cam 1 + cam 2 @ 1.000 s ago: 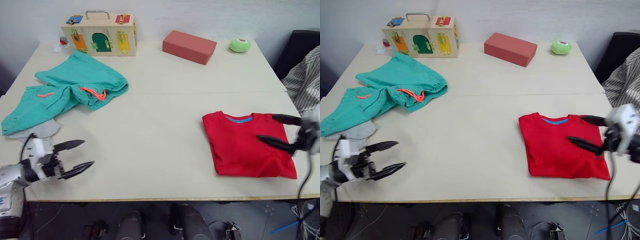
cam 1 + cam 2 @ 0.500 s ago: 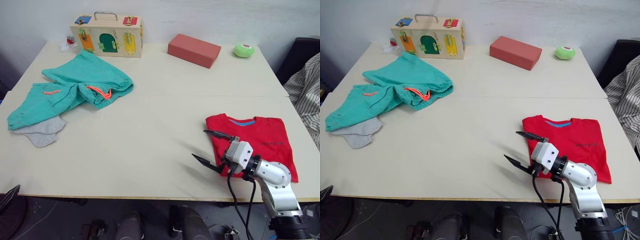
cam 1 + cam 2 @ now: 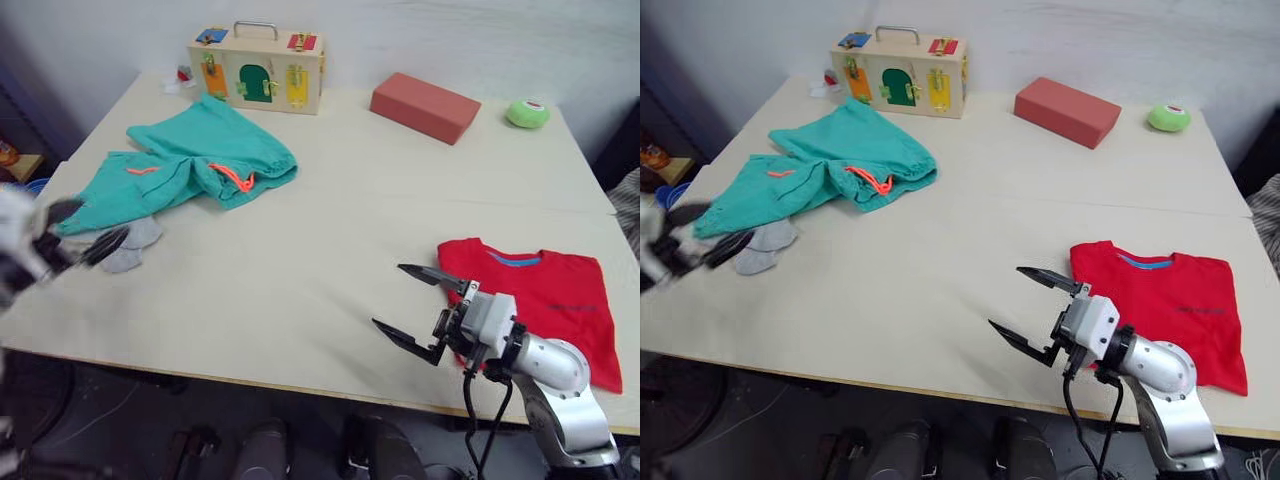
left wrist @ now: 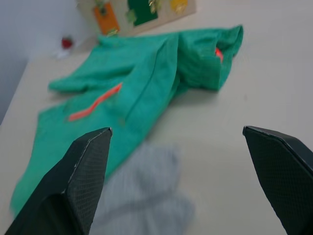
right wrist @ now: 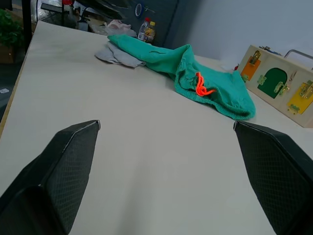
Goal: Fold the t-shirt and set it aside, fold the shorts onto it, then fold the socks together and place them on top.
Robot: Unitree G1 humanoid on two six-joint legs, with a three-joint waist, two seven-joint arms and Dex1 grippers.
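Note:
The red t-shirt (image 3: 545, 300) lies folded at the table's right front, blue neck label showing. My right gripper (image 3: 388, 296) hovers open just left of it, holding nothing. The teal shorts (image 3: 195, 165) lie crumpled at the far left, orange drawstring (image 3: 232, 178) on top. The grey socks (image 3: 128, 246) peek out from under the shorts' front edge. My left gripper (image 3: 100, 222) is open at the table's left edge, close beside the socks. In the left wrist view the socks (image 4: 142, 191) and shorts (image 4: 146, 73) lie ahead of the spread fingers (image 4: 88, 161).
A wooden latch box (image 3: 256, 66) stands at the back, with a red block (image 3: 425, 106) and a green round object (image 3: 527, 113) to its right. Bare table (image 3: 330, 210) separates the shorts from the t-shirt. Bottles (image 5: 146, 32) stand beyond the table's left end.
The head camera has shifted left. My left gripper has come up from the front left corner to the socks. My right gripper has moved, still open, from the t-shirt's right side to its left edge.

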